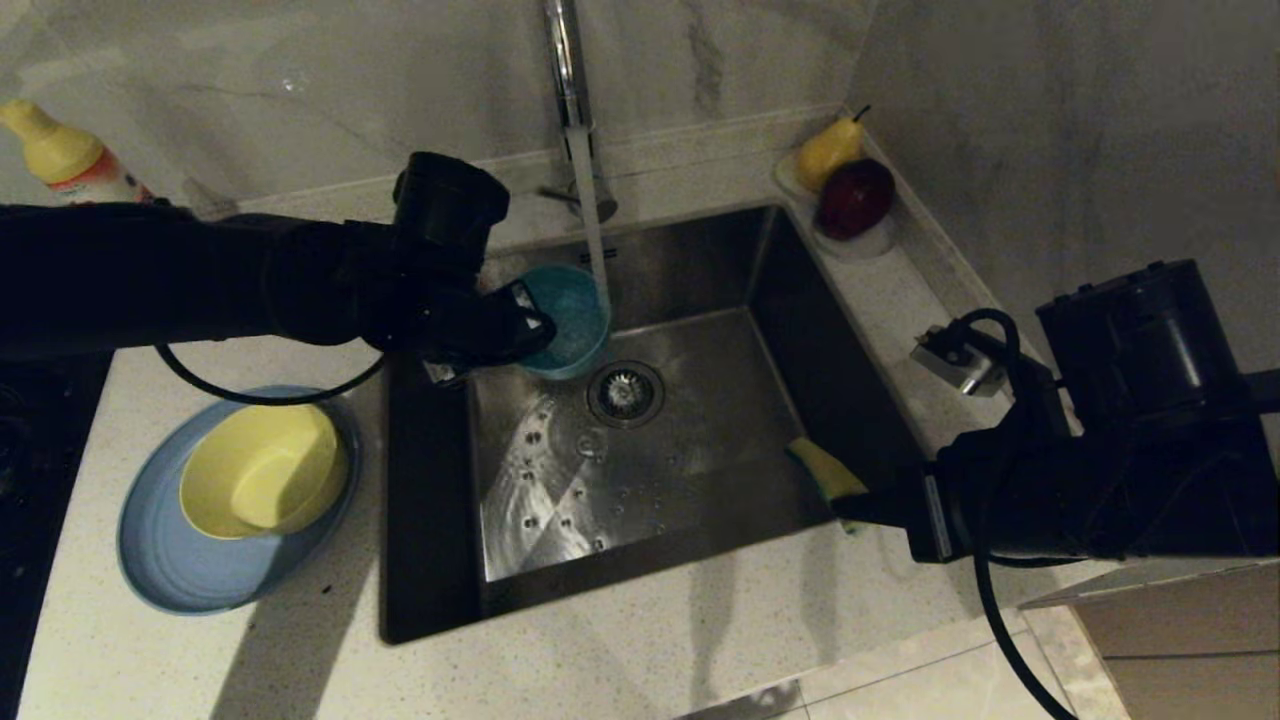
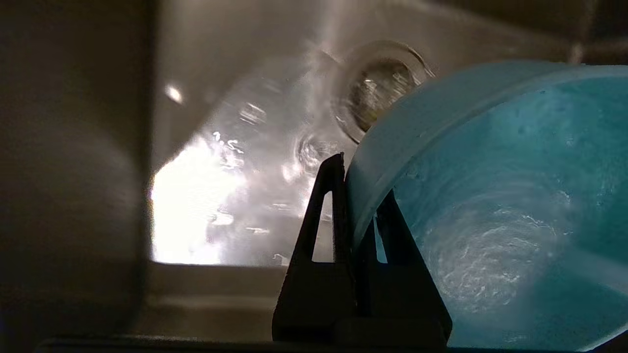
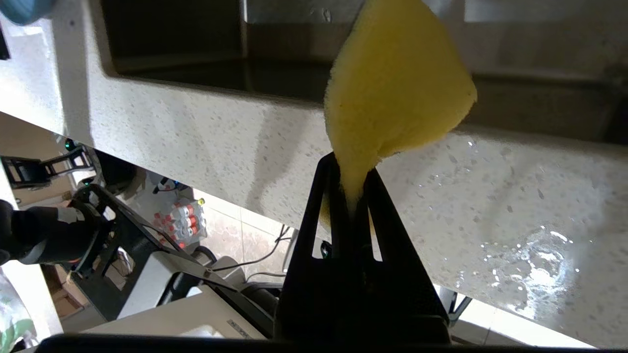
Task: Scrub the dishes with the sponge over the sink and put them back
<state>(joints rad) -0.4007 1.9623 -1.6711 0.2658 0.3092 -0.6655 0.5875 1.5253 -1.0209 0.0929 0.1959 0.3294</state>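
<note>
The left arm reaches in from the left, its pincer (image 1: pixel 535 325) clamped with one finger (image 2: pixel 321 215) either side of a rim. The right arm extends from the right, its pincer (image 1: pixel 850 510) pinched tight.

The sink (image 1: pixel 640 440) and the table (image 1: pixel 250 650) around it are being viewed from above by the head camera, facing down. The teal bowl (image 2: pixel 490 196) and drain (image 2: pixel 378 90) are being seen at very close range from behind the left gripper (image 2: pixel 360 196). The sponge (image 3: pixel 392 93) and the sink's near edge are being framed closely from the right wrist. The sink is being shared by all three views.
</note>
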